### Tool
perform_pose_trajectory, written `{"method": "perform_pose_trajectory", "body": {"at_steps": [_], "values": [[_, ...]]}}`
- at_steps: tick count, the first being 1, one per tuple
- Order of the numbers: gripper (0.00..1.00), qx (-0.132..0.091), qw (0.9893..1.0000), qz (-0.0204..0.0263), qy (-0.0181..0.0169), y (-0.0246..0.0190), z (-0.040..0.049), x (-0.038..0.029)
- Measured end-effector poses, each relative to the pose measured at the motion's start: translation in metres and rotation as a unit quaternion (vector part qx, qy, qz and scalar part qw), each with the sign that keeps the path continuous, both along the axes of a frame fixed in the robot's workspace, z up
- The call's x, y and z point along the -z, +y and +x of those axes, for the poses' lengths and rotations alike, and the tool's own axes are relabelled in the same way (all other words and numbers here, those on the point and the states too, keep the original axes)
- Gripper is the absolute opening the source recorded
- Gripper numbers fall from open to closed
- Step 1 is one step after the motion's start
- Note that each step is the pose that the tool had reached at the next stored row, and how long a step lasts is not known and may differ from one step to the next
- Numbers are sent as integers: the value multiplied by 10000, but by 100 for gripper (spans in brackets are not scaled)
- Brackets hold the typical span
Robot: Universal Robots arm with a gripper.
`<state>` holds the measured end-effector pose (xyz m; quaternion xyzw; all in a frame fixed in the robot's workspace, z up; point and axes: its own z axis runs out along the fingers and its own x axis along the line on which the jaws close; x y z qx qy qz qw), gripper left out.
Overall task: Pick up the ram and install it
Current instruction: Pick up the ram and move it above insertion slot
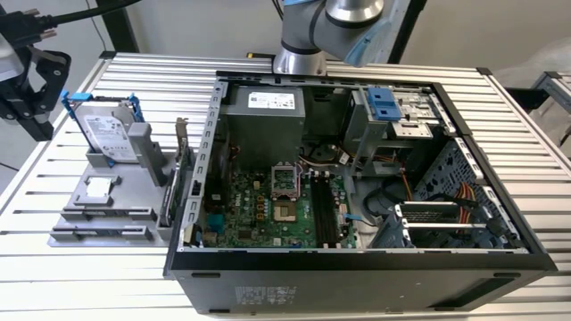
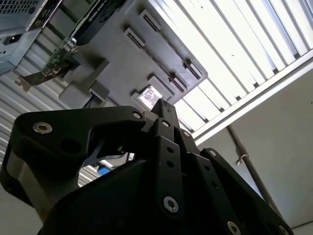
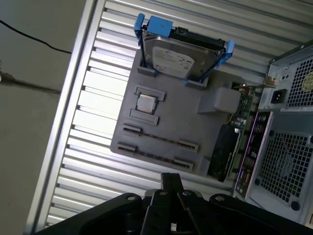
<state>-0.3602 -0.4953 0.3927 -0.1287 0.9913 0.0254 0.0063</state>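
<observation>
Slatted metal table [image 3: 93, 105] below hand [image 3: 171, 179], grey floor [image 3: 29, 127]

In the second wrist view the black metal gripper [image 2: 164, 106] is blocking much of the grey plastic holder tray [image 2: 122, 58], and the small green card [image 2: 55, 62] beside the tray is blurring out. Over in the exterior view that gripper is running off the left edge. The silver-and-blue robot arm [image 1: 335, 27] is being cropped at the top, and the black computer case [image 1: 357, 284] is showing whole. The long black slots [image 1: 323, 214] on the green motherboard [image 1: 250, 214] are showing too small to tell what is sitting in them.
</observation>
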Motion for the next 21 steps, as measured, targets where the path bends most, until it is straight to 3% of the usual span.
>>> {"method": "perform_pose_trajectory", "body": {"at_steps": [21], "values": [[0, -372, 9993, 0, 0, 0, -2, 0]]}}
